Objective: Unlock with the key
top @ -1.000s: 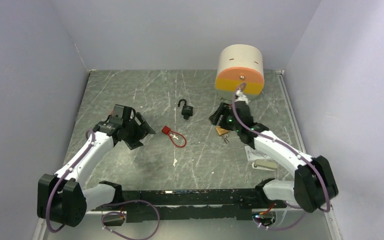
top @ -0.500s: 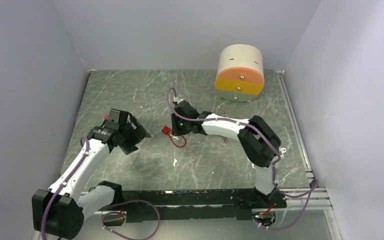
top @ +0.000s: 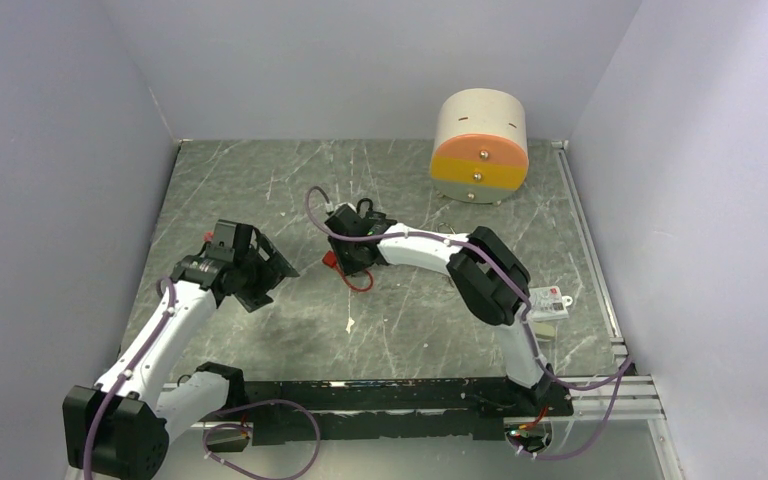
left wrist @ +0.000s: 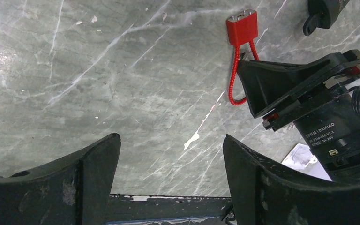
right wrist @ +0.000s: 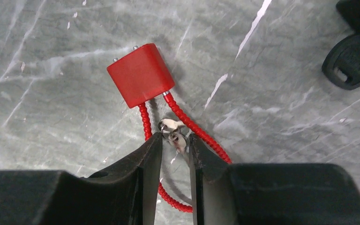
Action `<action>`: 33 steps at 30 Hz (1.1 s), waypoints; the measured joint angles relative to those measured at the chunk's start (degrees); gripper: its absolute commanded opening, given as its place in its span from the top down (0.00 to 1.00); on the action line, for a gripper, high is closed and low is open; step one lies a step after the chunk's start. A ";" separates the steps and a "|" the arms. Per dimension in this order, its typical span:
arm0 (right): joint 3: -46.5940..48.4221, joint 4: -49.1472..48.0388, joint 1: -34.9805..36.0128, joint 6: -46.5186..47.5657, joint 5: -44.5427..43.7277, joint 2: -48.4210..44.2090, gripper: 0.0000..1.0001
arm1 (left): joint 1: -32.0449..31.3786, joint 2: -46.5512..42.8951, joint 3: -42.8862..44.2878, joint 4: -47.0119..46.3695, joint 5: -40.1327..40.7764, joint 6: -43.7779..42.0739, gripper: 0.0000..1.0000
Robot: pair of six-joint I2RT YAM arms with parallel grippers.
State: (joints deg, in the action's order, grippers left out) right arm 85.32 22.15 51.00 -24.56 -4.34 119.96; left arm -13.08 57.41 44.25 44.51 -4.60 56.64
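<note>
The right gripper [right wrist: 175,140] has its jaws at a narrow slit, not yet closed on a small silvery metal key [right wrist: 169,125] at the very tips. The key sits inside the loop of a red block-shaped cable lock with a braided red cord [right wrist: 141,75]. The lock's glossy, square-cornered body lies flat just ahead of the tips and a little to their left. The two strands of its cord pass close on either side of the key.

Ahead and to the right of these jaws, near the edge of my wrist view, lies a rounded black plastic key head with a slot in it [right wrist: 353,61], apart from the cord.

The left gripper [left wrist: 171,140] has its jaws spread wide and released, with nothing between them. Below them I see only the grey-green marbled tabletop with white veins [left wrist: 75,70]. From those jaws the red lock is well ahead and to the right, with the right gripper's black wedge-shaped fingers right beside the cord.

For room to move, bare stone stretches ahead of and to the left of the left jaws. The space between the two pairs of jaws is open as well. From above, pale lilac walls [top: 60,150] close the tabletop on three sides. A beige cylinder with an orange-and-yellow face [top: 480,130] stands in the far corner, well apart from the right jaws.
</note>
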 measured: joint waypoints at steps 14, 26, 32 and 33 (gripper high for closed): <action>6.91 4.48 1.01 4.63 -2.91 4.11 1.00 | 1.55 0.33 0.00 -0.04 -0.37 -0.26 0.16; -6.27 -0.42 1.75 1.40 -4.04 -7.13 1.00 | 1.66 -0.66 -2.69 -2.05 -5.35 0.35 0.15; -14.84 -9.38 -0.28 -4.52 3.37 -19.89 1.00 | 1.73 -4.55 -3.41 -5.75 -10.10 2.49 0.12; -15.43 -10.97 -0.92 -5.73 4.96 -21.42 1.00 | 1.75 -5.27 -3.54 -6.71 -11.06 2.89 0.12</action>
State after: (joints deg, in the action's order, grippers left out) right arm 69.89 11.18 50.09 -30.28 0.62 98.54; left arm -11.33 52.14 40.71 37.80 -15.66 59.53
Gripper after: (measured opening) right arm 0.007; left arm 0.873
